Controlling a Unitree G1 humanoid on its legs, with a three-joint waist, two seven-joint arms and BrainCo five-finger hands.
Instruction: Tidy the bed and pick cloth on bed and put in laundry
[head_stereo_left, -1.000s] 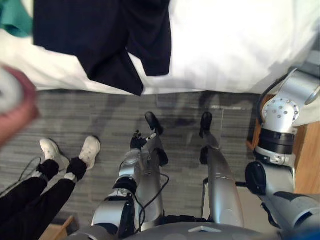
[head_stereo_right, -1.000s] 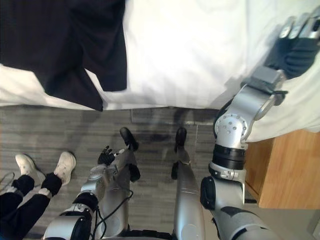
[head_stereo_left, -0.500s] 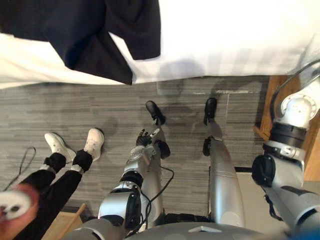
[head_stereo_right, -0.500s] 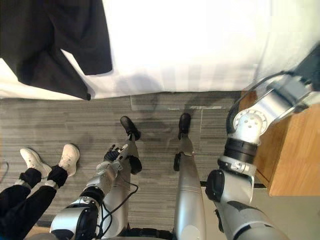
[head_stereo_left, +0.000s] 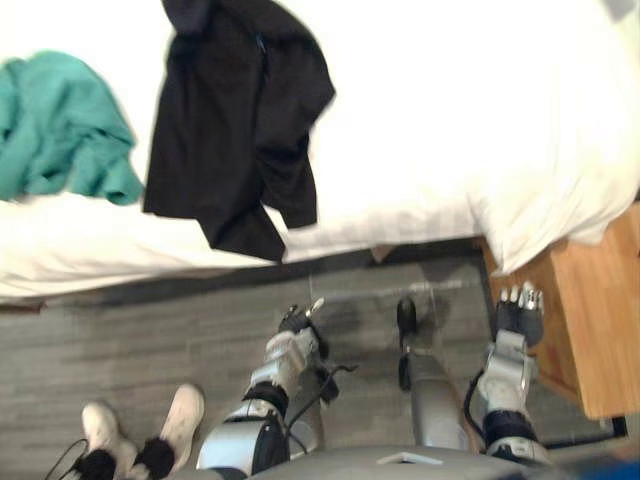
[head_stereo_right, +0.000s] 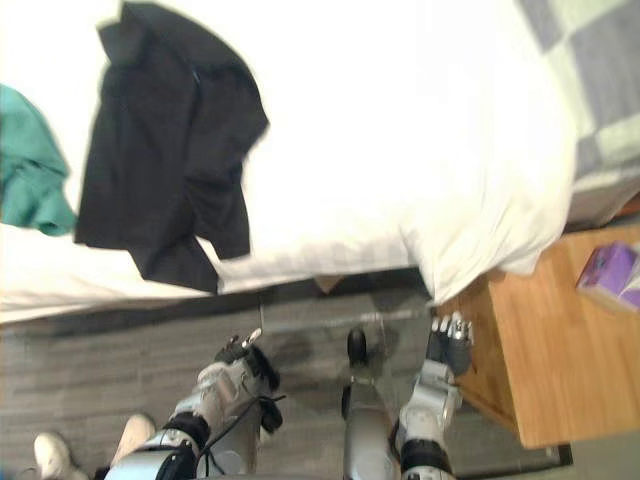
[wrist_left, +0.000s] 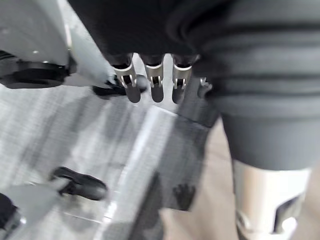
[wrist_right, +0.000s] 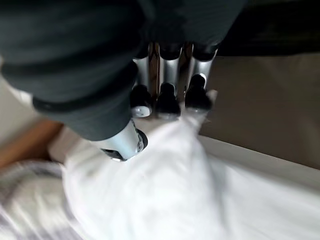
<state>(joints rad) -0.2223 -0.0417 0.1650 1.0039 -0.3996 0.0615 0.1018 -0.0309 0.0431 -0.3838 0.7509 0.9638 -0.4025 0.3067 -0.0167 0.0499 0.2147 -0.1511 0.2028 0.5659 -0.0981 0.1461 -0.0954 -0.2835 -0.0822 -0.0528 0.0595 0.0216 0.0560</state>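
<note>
A black garment (head_stereo_left: 240, 140) lies spread on the white bed (head_stereo_left: 420, 130), its lower end hanging over the near edge. A teal cloth (head_stereo_left: 60, 140) is bunched on the bed at the far left. My left hand (head_stereo_left: 297, 325) hangs low over the floor in front of the bed, fingers (wrist_left: 152, 82) straight and holding nothing. My right hand (head_stereo_left: 520, 310) hangs beside the drooping white bedding corner (head_stereo_right: 480, 240), fingers (wrist_right: 167, 95) straight, their dark tips close to the white fabric. Both hands are well short of the clothes.
A wooden nightstand (head_stereo_right: 540, 350) stands at the right of the bed with a purple packet (head_stereo_right: 612, 275) on it. Grey-checked bedding lies at the bed's far right. A person's white shoes (head_stereo_left: 140, 430) stand on the grey floor at lower left.
The camera has swung toward the bed, bringing the teal cloth into view. My right arm has come down from the bed corner to hang by the nightstand. The person's raised hand has left the picture.
</note>
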